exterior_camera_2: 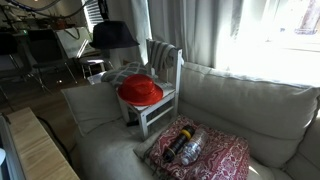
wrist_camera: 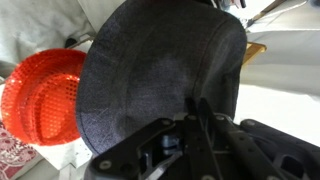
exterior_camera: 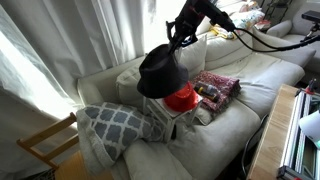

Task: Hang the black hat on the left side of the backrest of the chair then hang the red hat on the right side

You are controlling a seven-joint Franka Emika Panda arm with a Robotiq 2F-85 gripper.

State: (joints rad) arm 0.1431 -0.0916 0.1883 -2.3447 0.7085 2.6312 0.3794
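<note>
Our tool (wrist_camera: 203,112) is clamped on the crown of the black hat (exterior_camera_2: 115,35), which hangs in the air near the top of the backrest (exterior_camera_2: 165,58), not yet on it. The red hat (exterior_camera_2: 140,91) lies on the seat of the chair (exterior_camera_2: 152,112). We should centre the hat's hollow over the corner post, lower it slowly, and release once it has seated.

Black arm (exterior_camera: 200,14), black screw-studded jaws
</note>
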